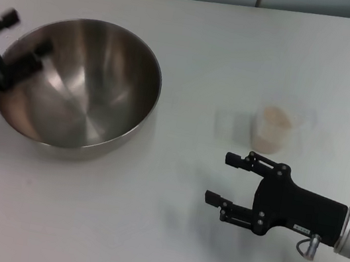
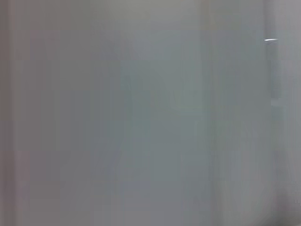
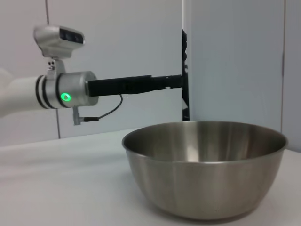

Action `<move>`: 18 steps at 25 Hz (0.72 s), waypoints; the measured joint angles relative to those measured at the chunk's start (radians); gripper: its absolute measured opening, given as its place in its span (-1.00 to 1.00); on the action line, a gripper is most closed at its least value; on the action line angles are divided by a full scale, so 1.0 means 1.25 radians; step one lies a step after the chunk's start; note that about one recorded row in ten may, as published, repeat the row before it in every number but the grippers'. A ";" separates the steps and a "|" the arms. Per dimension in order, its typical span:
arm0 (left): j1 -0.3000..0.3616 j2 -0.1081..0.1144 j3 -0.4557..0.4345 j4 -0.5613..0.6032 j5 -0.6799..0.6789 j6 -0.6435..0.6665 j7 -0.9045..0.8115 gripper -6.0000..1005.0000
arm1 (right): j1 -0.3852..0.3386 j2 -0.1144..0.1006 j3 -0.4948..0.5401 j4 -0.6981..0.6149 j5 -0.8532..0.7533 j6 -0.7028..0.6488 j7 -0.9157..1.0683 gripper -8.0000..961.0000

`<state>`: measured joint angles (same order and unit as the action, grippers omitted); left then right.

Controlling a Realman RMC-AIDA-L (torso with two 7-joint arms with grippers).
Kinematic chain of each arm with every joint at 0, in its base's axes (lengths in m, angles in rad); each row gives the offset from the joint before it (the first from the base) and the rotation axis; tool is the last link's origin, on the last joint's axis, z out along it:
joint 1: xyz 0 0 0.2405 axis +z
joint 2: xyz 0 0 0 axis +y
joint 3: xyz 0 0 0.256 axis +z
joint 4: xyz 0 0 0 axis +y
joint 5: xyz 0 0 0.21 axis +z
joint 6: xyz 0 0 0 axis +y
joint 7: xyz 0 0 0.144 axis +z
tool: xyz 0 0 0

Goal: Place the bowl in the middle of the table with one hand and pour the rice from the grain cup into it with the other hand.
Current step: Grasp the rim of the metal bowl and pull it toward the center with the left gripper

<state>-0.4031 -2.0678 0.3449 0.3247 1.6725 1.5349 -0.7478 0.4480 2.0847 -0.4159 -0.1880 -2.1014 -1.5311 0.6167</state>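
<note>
silver bowl (image 1: pixel 82 82), white table (image 1: pixel 144 233), beige rice (image 1: pixel 276 118)

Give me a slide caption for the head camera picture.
Left gripper at the steel bowl's rim; right gripper open near the rice-filled grain cup.

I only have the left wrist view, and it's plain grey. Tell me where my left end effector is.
Observer: In the head view, the left end effector is at the left rim of the bowl.
Operator: Give me the bowl's position.
Observer: It stands empty on the table, left of the middle.
Operator: Report the other arm.
Observer: The right end effector is open, near the grain cup but not touching it. The rice is in the cup.
</note>
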 joint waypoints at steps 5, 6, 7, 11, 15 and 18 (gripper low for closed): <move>-0.022 -0.001 -0.032 -0.003 -0.083 -0.109 0.000 0.58 | -0.001 0.000 0.000 0.012 0.017 0.000 -0.014 0.59; -0.026 -0.001 -0.032 -0.002 -0.091 -0.122 0.000 0.58 | -0.001 0.000 0.000 0.012 0.017 0.000 -0.014 0.59; -0.029 -0.001 -0.032 -0.001 -0.095 -0.129 -0.001 0.58 | -0.002 0.000 0.002 0.017 0.018 0.000 -0.020 0.59; -0.036 -0.001 -0.032 -0.003 -0.099 -0.142 -0.002 0.58 | -0.002 0.000 0.007 0.023 0.019 0.002 -0.030 0.59; -0.038 -0.001 -0.032 -0.005 -0.099 -0.148 -0.005 0.58 | -0.003 0.000 0.009 0.023 0.020 0.003 -0.031 0.59; -0.039 -0.001 -0.030 -0.004 -0.099 -0.149 -0.008 0.58 | -0.002 -0.001 0.009 0.023 0.020 0.004 -0.031 0.59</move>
<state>-0.4513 -2.0693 0.3076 0.3191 1.5482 1.3485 -0.7580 0.4451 2.0838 -0.4049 -0.1595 -2.0768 -1.5259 0.5778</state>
